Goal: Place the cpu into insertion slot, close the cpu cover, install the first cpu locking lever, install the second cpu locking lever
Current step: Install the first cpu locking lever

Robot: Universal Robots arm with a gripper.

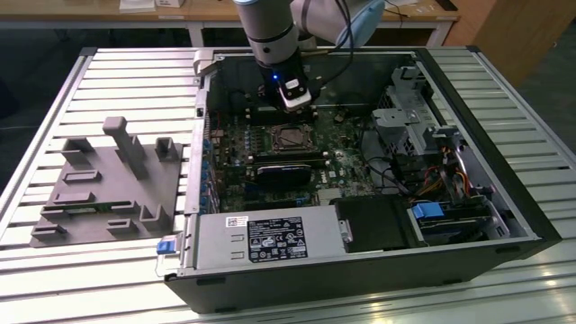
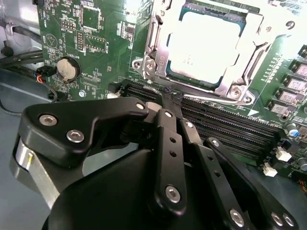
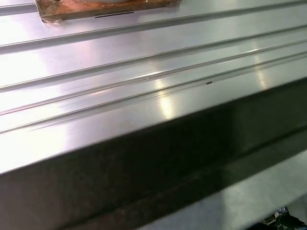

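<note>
Gripper (image 2: pixel 169 98) is hanging over the motherboard (image 2: pixel 72 28) inside the open PC case (image 1: pixel 504 135). It is sitting above the long black memory slots (image 2: pixel 225 124), just beside the insertion slot (image 1: pixel 275 139). Fingers are looking pinched together at the tips, with nothing between them.

The cpu (image 2: pixel 204 45) is sitting in the slot, silver top facing up. The cpu cover (image 2: pixel 240 72) is lying flat around it, framing the chip through its cut-out. Can't tell whether the locking levers are latched.

In the exterior view the arm is coming down from the far side of the case, with the gripper (image 1: pixel 295 101) just behind the socket. The socket is sitting mid-board, well apart from the power supply (image 1: pixel 261 236) at the case's near edge. A coin cell (image 2: pixel 67 68) is sitting on the board, off to one side of the socket.

The case is lying on a slatted metal table (image 1: pixel 117 74). A grey fixture block (image 1: pixel 108 182) is sitting on the tabletop toward the exterior view's left, apart from the case. The first wrist view is showing the table grooves (image 3: pixel 144 72).
</note>
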